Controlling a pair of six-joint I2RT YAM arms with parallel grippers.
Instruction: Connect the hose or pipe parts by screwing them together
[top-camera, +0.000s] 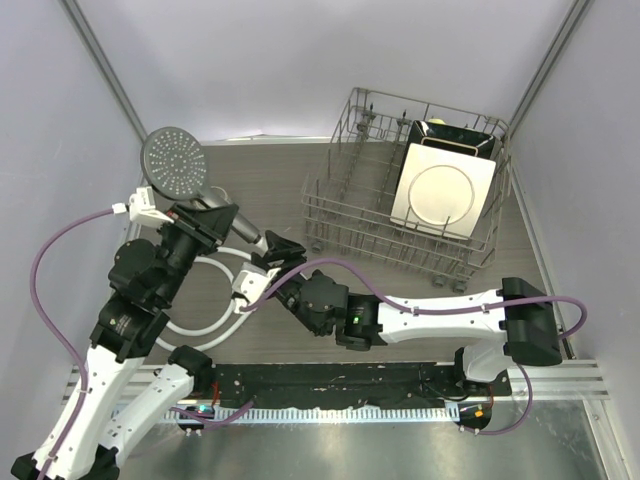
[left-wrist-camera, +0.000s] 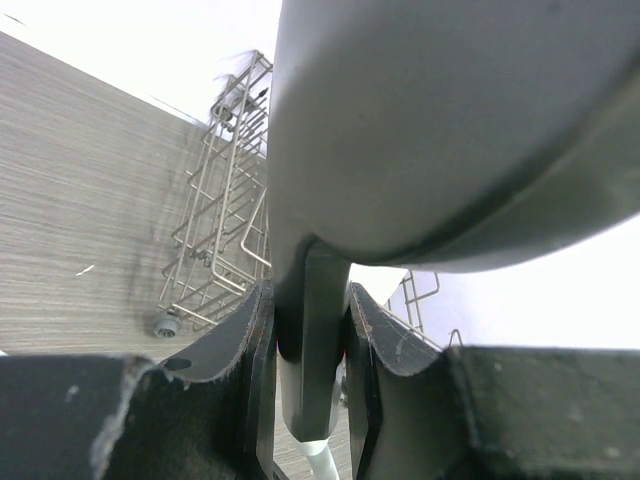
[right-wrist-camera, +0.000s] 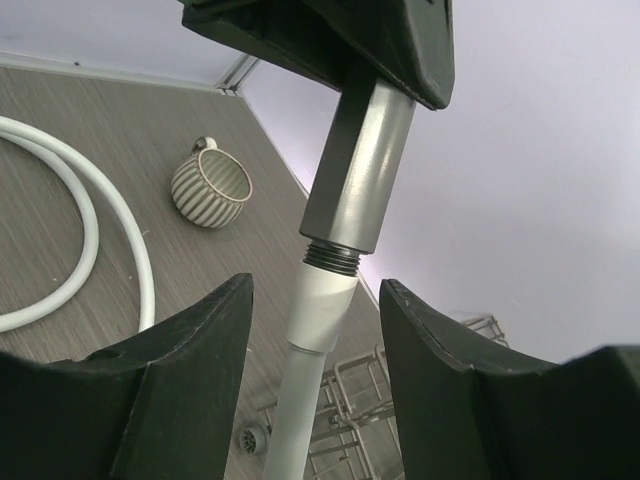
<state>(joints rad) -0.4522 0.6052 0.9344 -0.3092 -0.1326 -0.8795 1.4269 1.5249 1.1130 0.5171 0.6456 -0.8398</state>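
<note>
The grey shower head (top-camera: 175, 158) is held up at the back left, perforated face toward the top camera. My left gripper (top-camera: 200, 222) is shut on its straight handle (left-wrist-camera: 312, 330). The handle's threaded end (right-wrist-camera: 332, 257) meets the white end nut (right-wrist-camera: 322, 305) of the hose, and some thread still shows above the nut. My right gripper (right-wrist-camera: 315, 290) is open, one finger on each side of that nut with a gap on both sides. The white hose (top-camera: 190, 327) loops on the table under the arms.
A wire dish rack (top-camera: 345, 205) holding a white plate (top-camera: 440, 195) stands at the back right. A small ribbed cup (right-wrist-camera: 210, 188) sits on the table beside the hose loop (right-wrist-camera: 95, 230). Purple cables (top-camera: 45, 260) run along both arms.
</note>
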